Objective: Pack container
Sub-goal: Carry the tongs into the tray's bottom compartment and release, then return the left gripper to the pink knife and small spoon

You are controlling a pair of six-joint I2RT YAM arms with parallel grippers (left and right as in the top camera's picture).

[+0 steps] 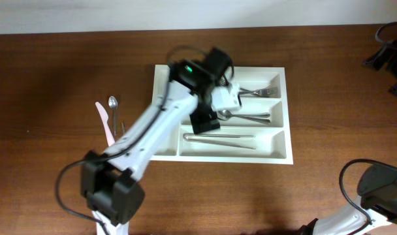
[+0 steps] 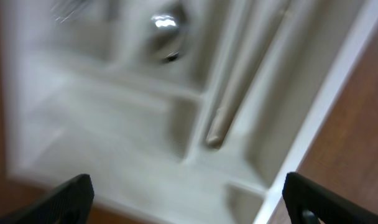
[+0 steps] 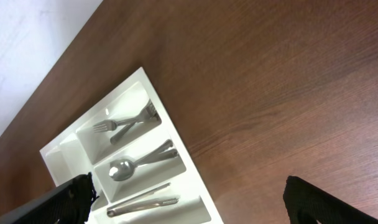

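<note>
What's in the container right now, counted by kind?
Forks: 2
Spoons: 2 (one bowl shows, two handles)
Tongs: 1
Total: 5 in the container

The container [image 1: 285,111], a white plastic tray, sits flat on the brown table [image 1: 55,65], long side running left to right; its three long right-hand compartments each hold cutlery [image 1: 254,118], narrow left ones partly hidden
</note>
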